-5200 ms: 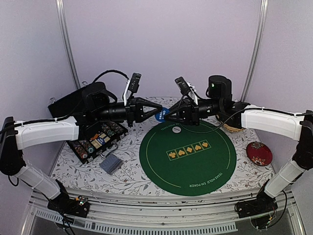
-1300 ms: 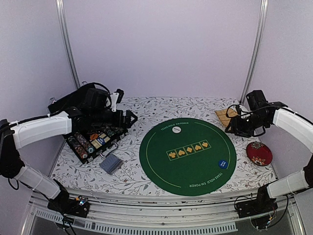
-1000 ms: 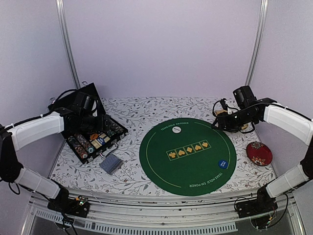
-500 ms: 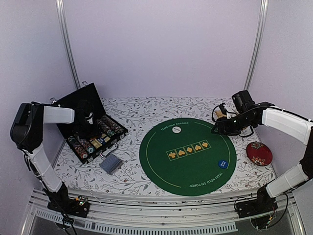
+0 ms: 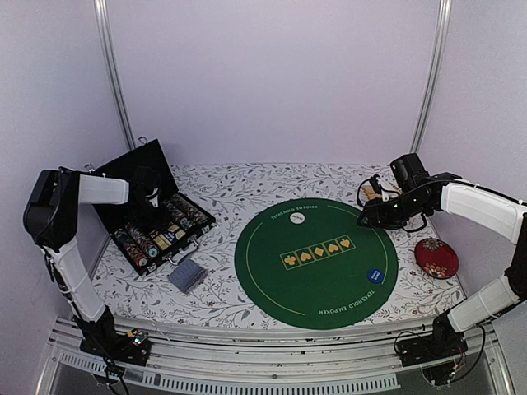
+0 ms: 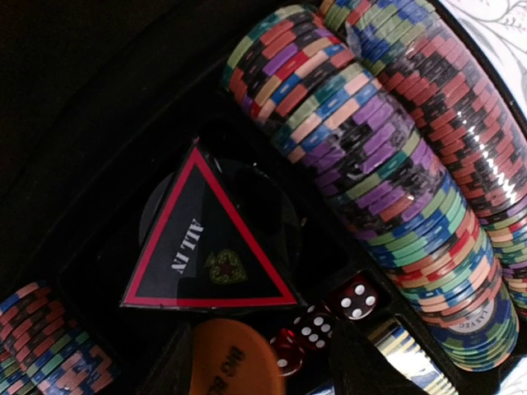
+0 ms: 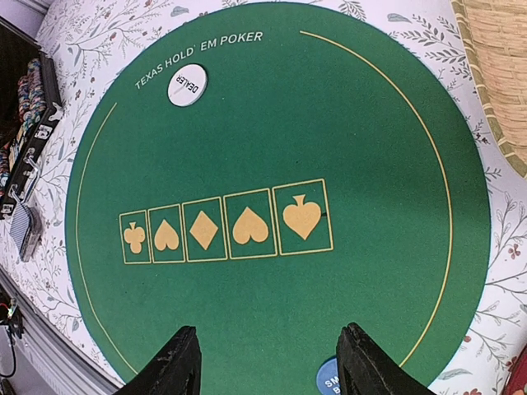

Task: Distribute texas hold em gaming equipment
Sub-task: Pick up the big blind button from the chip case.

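Lilac-walled booth; floral bench (image 5: 247,183). Green felt mat (image 5: 316,284) mid-bench carries white disc (image 5: 297,218), blue disc (image 5: 375,275). Chips (image 6: 395,164) in black case (image 5: 152,164), left edge; cards (image 5: 187,275) beside. Left claw (image 6: 268,355) spread around orange disc (image 6: 230,366); right claw (image 7: 268,362) spread over mat.

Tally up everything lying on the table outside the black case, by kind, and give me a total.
Green mat: 1
Marker discs: 2, the white disc and the blue disc
Stack of cards: 1
Red cushion: 1
Woven basket: 1
Total: 6
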You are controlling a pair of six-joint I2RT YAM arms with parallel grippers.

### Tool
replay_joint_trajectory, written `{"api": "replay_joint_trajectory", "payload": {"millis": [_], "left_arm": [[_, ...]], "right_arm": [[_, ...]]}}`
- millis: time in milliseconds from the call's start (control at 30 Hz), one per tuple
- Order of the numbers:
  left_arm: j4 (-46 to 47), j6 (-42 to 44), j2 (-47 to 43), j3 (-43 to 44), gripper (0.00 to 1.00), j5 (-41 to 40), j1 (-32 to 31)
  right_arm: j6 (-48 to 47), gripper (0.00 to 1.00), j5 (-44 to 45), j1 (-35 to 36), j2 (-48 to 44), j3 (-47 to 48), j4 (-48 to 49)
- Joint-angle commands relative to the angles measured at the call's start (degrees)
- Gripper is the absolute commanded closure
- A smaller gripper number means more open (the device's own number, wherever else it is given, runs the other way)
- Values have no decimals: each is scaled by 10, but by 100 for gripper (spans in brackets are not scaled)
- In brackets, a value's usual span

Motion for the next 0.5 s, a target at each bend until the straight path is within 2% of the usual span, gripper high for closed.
{"api": "replay_joint_trajectory", "payload": {"millis": [0, 100, 367, 467], "left_arm": [[-33, 11, -10, -17, 40, -31, 7], [-28, 15, -7, -24, 42, -22, 10], [-22, 14, -18, -33, 79, -16, 10], [-28, 14, -29, -33, 88, -26, 9]], "right_arm": [[-7, 42, 5, 1, -2, -6, 15], [-8, 42, -4, 1, 8, 0, 13], [-10, 42, -2, 1, 3, -3, 11], [-10, 42, 2, 2, -4, -8, 15]]}}
